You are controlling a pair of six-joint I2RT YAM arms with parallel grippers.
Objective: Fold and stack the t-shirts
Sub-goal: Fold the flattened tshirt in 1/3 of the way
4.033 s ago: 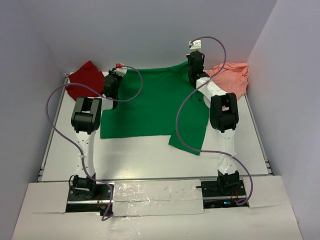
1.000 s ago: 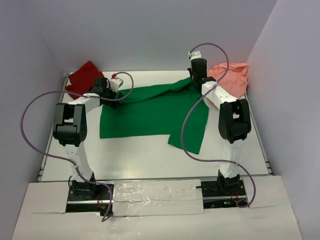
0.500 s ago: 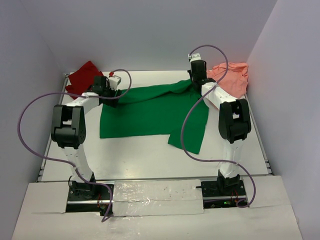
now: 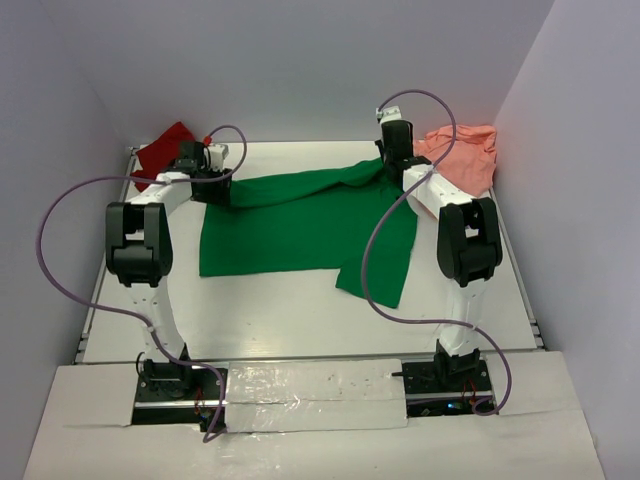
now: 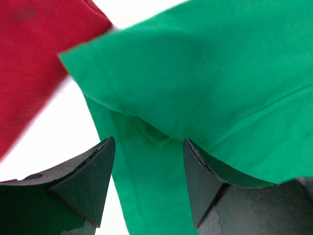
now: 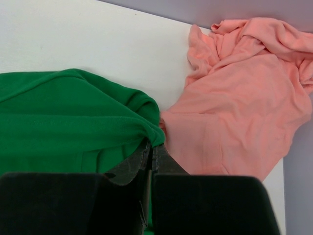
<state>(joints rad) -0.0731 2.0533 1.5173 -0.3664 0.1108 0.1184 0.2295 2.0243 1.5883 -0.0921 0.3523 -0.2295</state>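
The bright green t-shirt (image 4: 300, 225) lies spread across the middle of the table, its far right edge lifted and bunched. My right gripper (image 4: 392, 162) is shut on that bunched edge (image 6: 146, 122), beside the crumpled salmon pink t-shirt (image 4: 465, 155) (image 6: 234, 103). My left gripper (image 4: 208, 186) is at the shirt's far left corner. In the left wrist view its fingers stand apart (image 5: 149, 147) with a fold of green sleeve (image 5: 205, 78) lying between them. The dark red t-shirt (image 4: 160, 150) (image 5: 34, 58) lies bunched just left of that corner.
White table (image 4: 280, 310) with pale walls close on the left, back and right. Purple cables loop above both arms (image 4: 60, 230) (image 4: 375, 250). The arm bases sit on either side of a taped white board (image 4: 315, 395) at the near edge.
My left gripper has come forward and lower at the green shirt's far left corner near the red shirt, and its fingers have opened. The right arm has moved and come lower.
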